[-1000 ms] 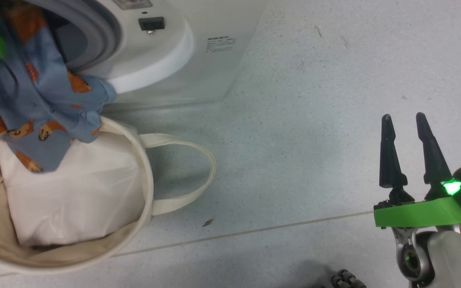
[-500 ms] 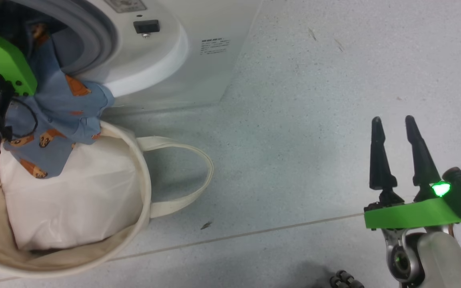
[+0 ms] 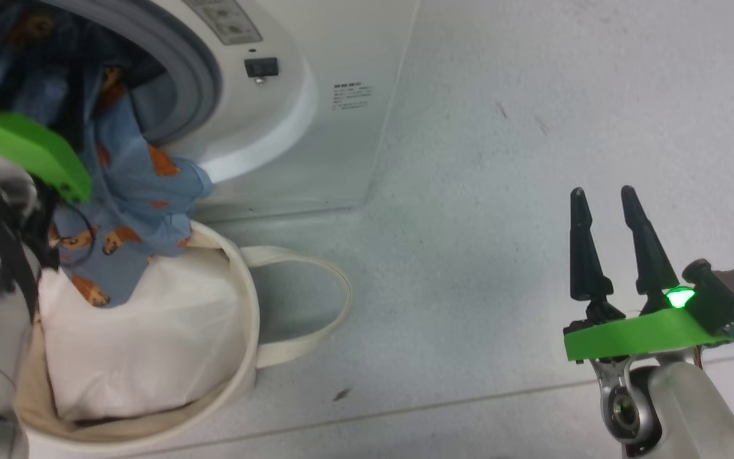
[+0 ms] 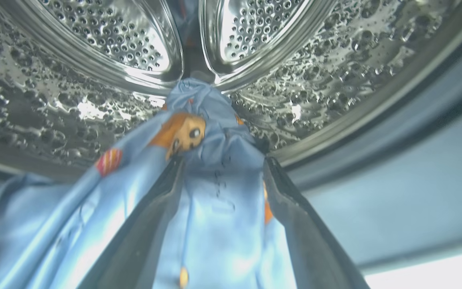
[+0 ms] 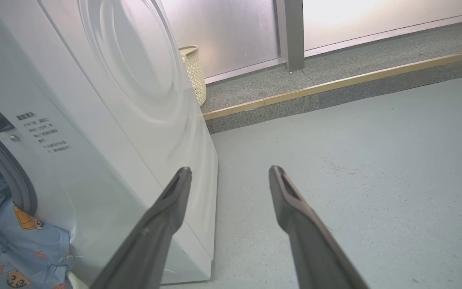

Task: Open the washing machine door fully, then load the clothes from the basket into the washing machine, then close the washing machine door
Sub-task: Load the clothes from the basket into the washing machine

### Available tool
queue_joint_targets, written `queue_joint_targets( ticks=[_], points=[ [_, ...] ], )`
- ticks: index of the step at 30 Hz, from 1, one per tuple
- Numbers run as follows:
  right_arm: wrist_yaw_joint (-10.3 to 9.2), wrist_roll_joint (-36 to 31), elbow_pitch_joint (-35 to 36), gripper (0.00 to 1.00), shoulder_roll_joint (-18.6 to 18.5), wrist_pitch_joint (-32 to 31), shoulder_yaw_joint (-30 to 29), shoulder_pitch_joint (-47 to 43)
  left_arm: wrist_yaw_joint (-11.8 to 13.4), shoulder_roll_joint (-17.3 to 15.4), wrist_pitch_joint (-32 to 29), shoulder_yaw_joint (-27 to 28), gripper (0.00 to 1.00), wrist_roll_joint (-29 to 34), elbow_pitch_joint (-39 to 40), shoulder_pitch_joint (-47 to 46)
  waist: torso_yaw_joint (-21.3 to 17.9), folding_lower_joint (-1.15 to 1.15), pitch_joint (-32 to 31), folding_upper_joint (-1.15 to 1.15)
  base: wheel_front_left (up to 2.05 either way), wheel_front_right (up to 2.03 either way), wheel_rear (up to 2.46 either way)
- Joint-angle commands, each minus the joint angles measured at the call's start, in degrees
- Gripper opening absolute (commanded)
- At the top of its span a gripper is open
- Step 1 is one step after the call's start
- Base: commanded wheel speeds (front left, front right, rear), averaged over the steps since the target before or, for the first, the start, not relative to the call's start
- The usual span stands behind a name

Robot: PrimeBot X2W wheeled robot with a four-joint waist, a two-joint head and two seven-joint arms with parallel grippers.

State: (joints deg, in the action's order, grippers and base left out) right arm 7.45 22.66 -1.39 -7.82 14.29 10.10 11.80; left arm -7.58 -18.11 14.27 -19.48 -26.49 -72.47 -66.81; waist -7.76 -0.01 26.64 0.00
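loading: left end effector [image 4: 225, 161] open in drum [image 4: 114, 40], clothes [image 4: 211, 120] loose between; right end effector [image 3: 601, 194] open, empty; next tuck hanging tail.

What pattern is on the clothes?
The clothes are light blue with orange-brown cartoon faces; left wrist view.

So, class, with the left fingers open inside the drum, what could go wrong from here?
Much of the clothes hangs out over the grey rubber ring into the basket, so it may slide back out, or get pinched at closing. Fabric also lies between the left fingers, so pulling the arm back may snag it and drag it out.
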Motion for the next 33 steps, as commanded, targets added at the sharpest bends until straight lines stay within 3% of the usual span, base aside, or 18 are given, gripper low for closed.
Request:
queue_joint_targets(
  ticks=[1,6,20,33],
  points=[
    [0.03,0.5,1.28,1.0,-0.4,0.7,1.33,0.4,0.29,-2.63,0.62,1.18,1.0,-0.05,1.37,0.62,0.84,0.01,-2.55,0.0,0.0,0.0,0.0],
    [0.03,2.08,-0.69,1.0,-0.88,0.7,2.6,0.53,1.33,-2.04,0.71,4.35,1.0,0.16,9.93,7.87,2.84,0.01,-7.08,0.0,0.0,0.0,0.0],
    [0.03,5.39,-5.1,1.0,-3.78,0.71,5.34,-1.05,0.13,0.94,0.73,11.73,1.0,0.59,27.26,30.79,9.14,0.01,-19.28,0.0,0.0,0.0,0.0],
    [0.03,4.27,-6.31,1.0,-5.21,0.71,-0.12,-6.27,0.1,2.12,0.73,17.02,1.0,5.54,41.7,46.79,13.13,0.01,-27.15,0.0,0.0,0.0,0.0]
  ],
)
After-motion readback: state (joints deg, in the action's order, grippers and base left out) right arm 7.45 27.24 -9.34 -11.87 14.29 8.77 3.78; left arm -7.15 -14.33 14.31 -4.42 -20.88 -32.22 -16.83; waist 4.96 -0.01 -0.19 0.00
